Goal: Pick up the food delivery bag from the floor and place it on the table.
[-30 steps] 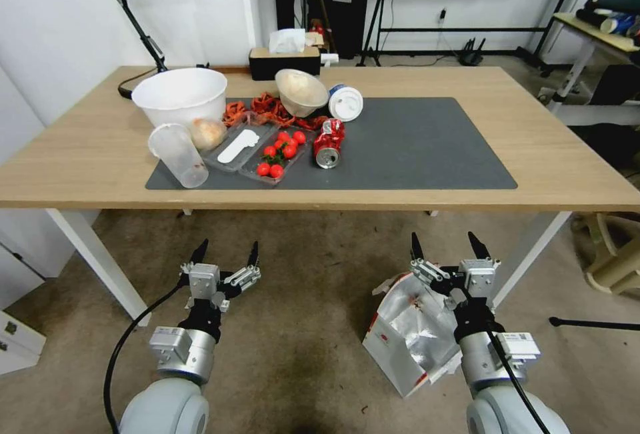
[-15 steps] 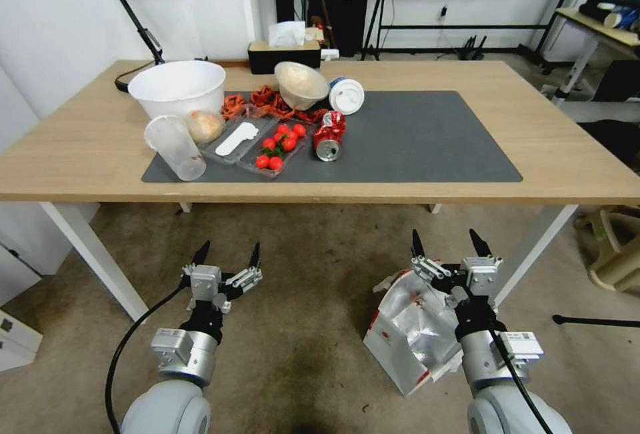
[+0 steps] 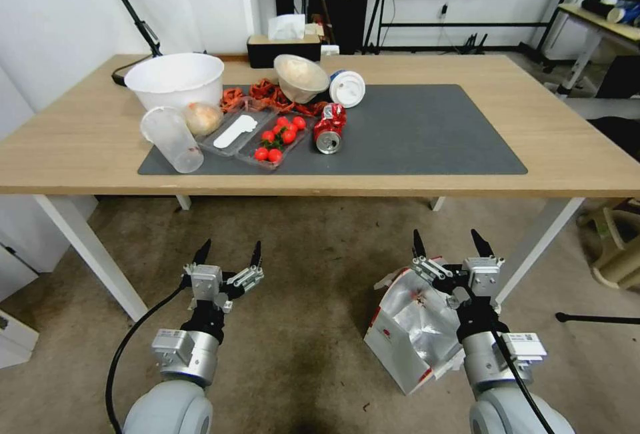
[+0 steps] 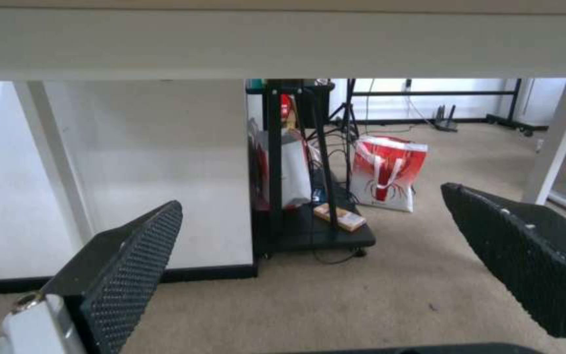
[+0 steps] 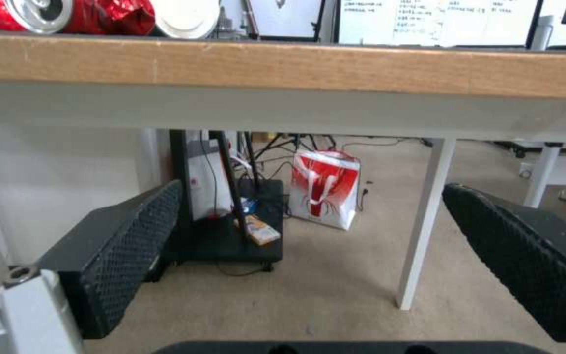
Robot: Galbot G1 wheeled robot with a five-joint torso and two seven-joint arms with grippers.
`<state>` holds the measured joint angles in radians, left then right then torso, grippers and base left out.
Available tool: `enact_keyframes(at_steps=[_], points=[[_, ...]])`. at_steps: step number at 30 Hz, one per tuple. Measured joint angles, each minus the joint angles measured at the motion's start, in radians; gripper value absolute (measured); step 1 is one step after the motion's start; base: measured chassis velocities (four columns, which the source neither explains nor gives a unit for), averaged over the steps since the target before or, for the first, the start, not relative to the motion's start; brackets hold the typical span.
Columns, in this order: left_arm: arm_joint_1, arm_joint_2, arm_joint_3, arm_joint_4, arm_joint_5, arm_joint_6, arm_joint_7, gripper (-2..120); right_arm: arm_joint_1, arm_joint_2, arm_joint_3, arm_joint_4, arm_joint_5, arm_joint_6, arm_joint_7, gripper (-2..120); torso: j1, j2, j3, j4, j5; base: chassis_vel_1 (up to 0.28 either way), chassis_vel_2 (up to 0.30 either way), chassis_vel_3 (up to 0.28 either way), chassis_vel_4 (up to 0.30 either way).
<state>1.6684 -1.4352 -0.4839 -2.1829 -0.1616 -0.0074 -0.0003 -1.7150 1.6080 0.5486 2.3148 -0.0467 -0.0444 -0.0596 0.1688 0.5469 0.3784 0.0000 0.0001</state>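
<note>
Counter (image 3: pixel 80 154) runs across the head view w/ its near edge above both arms; white leg (image 3: pixel 87 254) at left, another leg (image 3: pixel 533 247) at right. Mat (image 3: pixel 427 134) on top: left part packed w/ bowl (image 3: pixel 175 79), cup (image 3: pixel 171 139), tomatoes (image 3: pixel 277 141), can (image 3: pixel 329 134); right part of mat bare, bare wood beyond it to the counter's right edge. Floor (image 3: pixel 313 274) between the arms open, stained brownish-grey.

Left tool (image 3: pixel 227 254) hangs low over the floor just in front of the counter edge, fingers apart, nothing between them, pointing toward the counter. Left wrist view looks under the counter, pads (image 4: pixel 132 268) wide apart.

Bag (image 3: pixel 410 334) sits on the floor at right, just inside the right leg, below the counter edge. White paper, red trim on edges, small red logo on near face, mouth open upward showing crinkled silver foil. Leans a bit; top rim crumpled.

Right tool (image 3: pixel 448 247) is over the bag's mouth, at its far rim, fingers apart, tips pointing toward the counter, not clamped on anything. Contact w/ rim: can't tell. Right wrist view faces the counter edge, pads (image 5: pixel 132 246) spread.
</note>
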Motion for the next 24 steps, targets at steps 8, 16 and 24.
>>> enact_keyframes(at_steps=[8,16,24], points=[[0.006,0.002,0.004,-0.007,0.0,0.0,0.005,99,0.005,0.0,0.003,0.012,0.001,-0.01,-0.001,100,-0.012,-0.032,-0.02,0.0,-0.0001,0.0,0.0,0.0,0.0],[0.004,0.004,0.004,-0.004,0.0,-0.002,0.012,99,0.001,0.0,0.01,0.013,0.005,-0.008,-0.002,100,-0.023,-0.062,-0.04,0.0,0.0,0.0,0.0,0.0,0.0],[0.003,0.008,-0.002,0.003,-0.001,-0.006,0.014,99,0.001,0.0,0.01,0.013,0.004,-0.005,-0.006,100,-0.035,-0.095,-0.06,0.0,-0.0001,0.0,0.0,0.0,0.0]])
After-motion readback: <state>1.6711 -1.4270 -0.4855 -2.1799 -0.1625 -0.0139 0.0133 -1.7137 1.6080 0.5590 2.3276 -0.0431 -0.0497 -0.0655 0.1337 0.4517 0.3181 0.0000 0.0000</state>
